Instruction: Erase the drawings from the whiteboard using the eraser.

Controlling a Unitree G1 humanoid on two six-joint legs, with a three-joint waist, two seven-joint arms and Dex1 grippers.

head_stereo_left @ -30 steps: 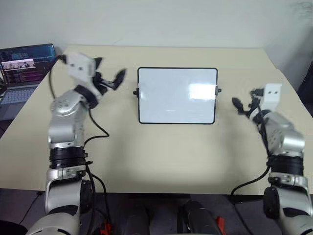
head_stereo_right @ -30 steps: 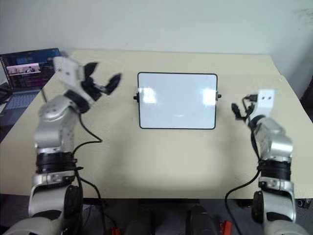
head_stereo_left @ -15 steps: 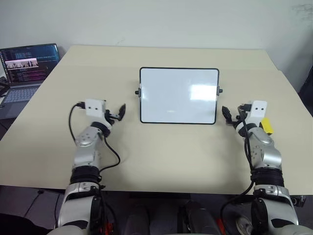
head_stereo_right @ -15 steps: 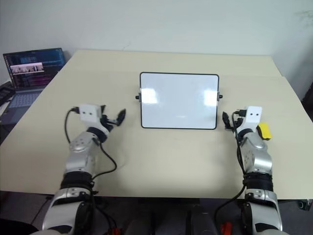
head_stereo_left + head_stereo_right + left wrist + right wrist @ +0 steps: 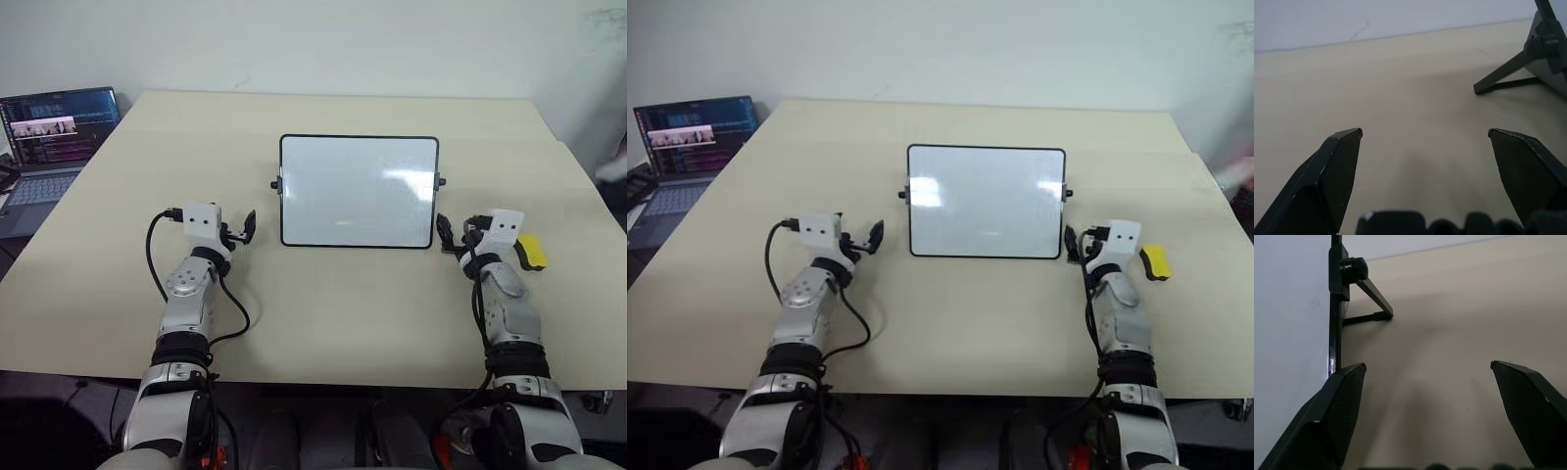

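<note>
The board (image 5: 358,191) in the middle of the counter (image 5: 323,304) looks clean, the eraser (image 5: 1155,261) lies just right of the right hand (image 5: 1076,245), and both hands, left (image 5: 245,227) too, are apart and empty.

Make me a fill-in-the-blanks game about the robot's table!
1. The small yellow eraser block lies on the beige table beside the robot's ____ gripper.
2. Both grippers are ____ and hold nothing.
3. The black-framed whiteboard stands between the two ____.
4. The open laptop is at the robot's far ____.

Missing words: right; open; grippers; left
</note>
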